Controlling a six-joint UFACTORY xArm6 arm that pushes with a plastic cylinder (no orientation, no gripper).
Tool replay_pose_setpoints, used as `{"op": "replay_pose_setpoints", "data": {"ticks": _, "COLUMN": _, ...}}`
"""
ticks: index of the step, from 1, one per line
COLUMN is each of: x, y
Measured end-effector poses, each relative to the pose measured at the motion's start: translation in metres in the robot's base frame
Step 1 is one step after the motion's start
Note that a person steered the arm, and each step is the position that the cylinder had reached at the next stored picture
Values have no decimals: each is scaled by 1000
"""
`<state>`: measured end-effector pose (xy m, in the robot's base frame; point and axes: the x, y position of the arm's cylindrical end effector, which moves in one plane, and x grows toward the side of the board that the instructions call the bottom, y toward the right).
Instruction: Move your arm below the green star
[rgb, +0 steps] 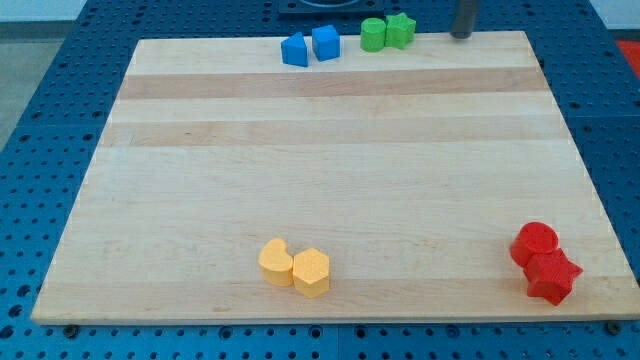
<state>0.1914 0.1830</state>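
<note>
The green star (401, 30) sits at the board's top edge, touching a green round block (373, 34) on its left. My tip (461, 35) is at the top edge of the wooden board (320, 180), to the right of the green star with a small gap between them, at about the same height in the view.
Two blue blocks (295, 50) (326, 43) stand side by side left of the green pair. A yellow heart (275, 262) and yellow hexagon (311, 272) touch near the bottom middle. A red cylinder (535, 243) and red star (551, 277) touch at the bottom right corner.
</note>
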Motion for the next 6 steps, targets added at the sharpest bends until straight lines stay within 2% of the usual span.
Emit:
{"op": "replay_pose_setpoints", "data": {"ticks": 1, "x": 0, "y": -43}}
{"op": "replay_pose_setpoints", "data": {"ticks": 2, "x": 99, "y": -167}}
{"op": "replay_pose_setpoints", "data": {"ticks": 3, "x": 125, "y": -183}}
{"op": "replay_pose_setpoints", "data": {"ticks": 4, "x": 117, "y": -178}}
{"op": "replay_pose_setpoints", "data": {"ticks": 5, "x": 80, "y": -122}}
{"op": "replay_pose_setpoints", "data": {"ticks": 6, "x": 22, "y": -96}}
